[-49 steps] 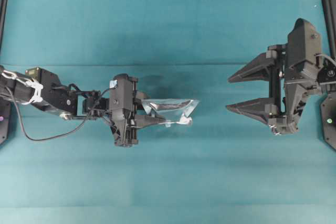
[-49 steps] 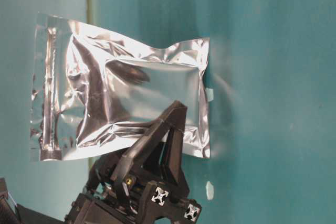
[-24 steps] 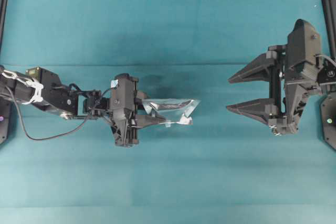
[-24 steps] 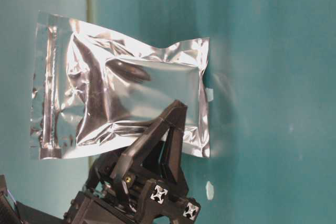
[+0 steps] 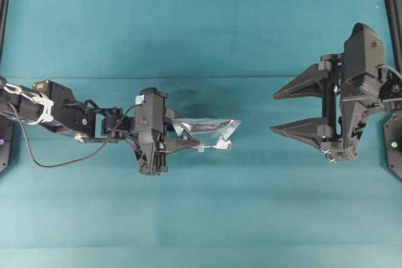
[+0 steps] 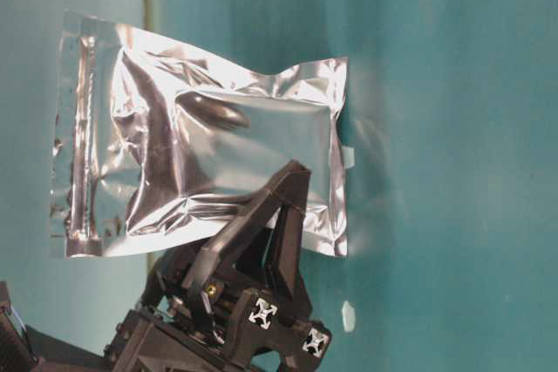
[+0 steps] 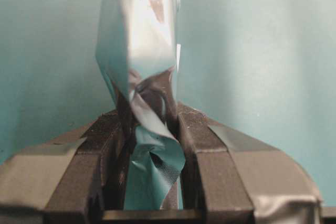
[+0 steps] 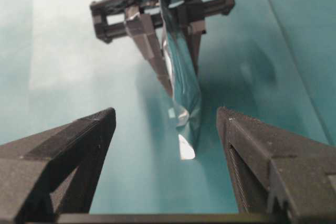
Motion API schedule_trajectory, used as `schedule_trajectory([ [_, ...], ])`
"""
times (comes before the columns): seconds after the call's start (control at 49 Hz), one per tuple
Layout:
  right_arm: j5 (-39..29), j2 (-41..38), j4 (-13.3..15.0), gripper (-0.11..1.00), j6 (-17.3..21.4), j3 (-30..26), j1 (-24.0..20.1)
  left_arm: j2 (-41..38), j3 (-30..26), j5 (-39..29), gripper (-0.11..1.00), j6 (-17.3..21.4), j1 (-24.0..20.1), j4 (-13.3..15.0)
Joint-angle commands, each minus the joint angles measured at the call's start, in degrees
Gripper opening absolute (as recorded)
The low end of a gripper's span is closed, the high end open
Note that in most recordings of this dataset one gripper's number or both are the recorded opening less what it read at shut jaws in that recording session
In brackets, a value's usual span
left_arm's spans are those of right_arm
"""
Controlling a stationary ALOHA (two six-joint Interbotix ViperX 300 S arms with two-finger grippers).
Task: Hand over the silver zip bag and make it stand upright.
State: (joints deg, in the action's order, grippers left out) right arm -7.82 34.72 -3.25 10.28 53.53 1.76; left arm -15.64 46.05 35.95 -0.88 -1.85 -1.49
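The silver zip bag (image 5: 207,127) stands upright on the teal table, its crinkly foil face plain in the table-level view (image 6: 200,137). My left gripper (image 5: 202,136) is shut on the bag's lower edge, and foil is bunched between its fingers (image 7: 149,116). The zip strip runs down the bag's left side (image 6: 83,137). My right gripper (image 5: 274,112) stands open at the right, a clear gap away from the bag, with nothing between its fingers. From the right wrist the bag (image 8: 184,77) shows edge-on ahead of the open right gripper (image 8: 165,116).
Two tiny white scraps (image 6: 348,315) (image 6: 348,156) lie on the teal table (image 5: 201,218). Black frame posts stand at the far left (image 5: 4,4) and far right (image 5: 394,4). A cable (image 5: 50,162) loops off the left arm.
The left gripper has shifted slightly to the right and turned a little, tilting the bag a touch. The right gripper has not moved.
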Motion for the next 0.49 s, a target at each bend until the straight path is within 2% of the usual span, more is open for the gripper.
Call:
schedule_trajectory([
  [0.0, 0.6, 0.3, -0.1, 0.85, 0.5, -0.5, -0.2, 0.0, -0.7, 0.2, 0.27, 0.1, -0.1, -0.1],
  [0.469, 0.6, 0.3, -0.1, 0.85, 0.5, -0.2, -0.2, -0.1, -0.7, 0.0, 0.27, 0.0, 0.2, -0.1],
])
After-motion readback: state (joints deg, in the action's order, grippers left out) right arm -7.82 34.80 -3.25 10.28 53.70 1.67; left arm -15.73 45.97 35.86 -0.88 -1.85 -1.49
